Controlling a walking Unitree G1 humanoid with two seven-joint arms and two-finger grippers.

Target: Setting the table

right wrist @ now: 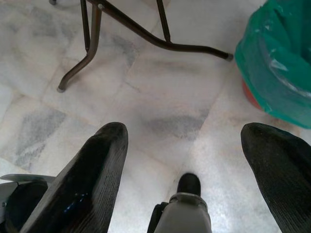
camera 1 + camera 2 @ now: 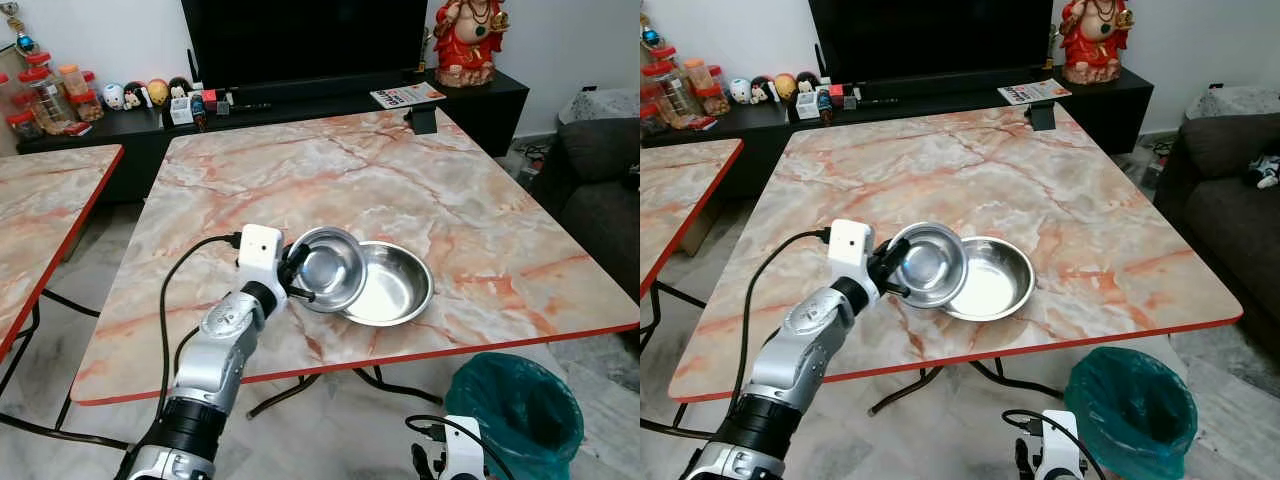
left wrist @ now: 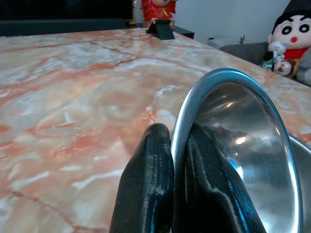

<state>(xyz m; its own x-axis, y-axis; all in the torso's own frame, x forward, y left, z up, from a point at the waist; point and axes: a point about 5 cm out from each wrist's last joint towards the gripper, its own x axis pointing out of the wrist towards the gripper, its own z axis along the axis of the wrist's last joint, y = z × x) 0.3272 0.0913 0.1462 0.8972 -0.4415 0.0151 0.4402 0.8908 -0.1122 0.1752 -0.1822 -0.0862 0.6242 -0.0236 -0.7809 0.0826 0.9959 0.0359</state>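
Left pincer pinches the tilted bowl's rim, held clear of the flat bowl rightward. Right pincer hangs wide open, empty.

Premises: a home living room. Evidence: marble-top table centre, TV on far black console, grey sofa right, toys far left.

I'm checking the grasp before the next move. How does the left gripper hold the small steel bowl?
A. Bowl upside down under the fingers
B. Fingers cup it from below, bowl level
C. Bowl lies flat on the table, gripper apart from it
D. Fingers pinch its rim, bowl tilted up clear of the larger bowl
D: the left gripper pinches the rim of the small bowl, one finger on each side, and it tilts over the larger bowl.
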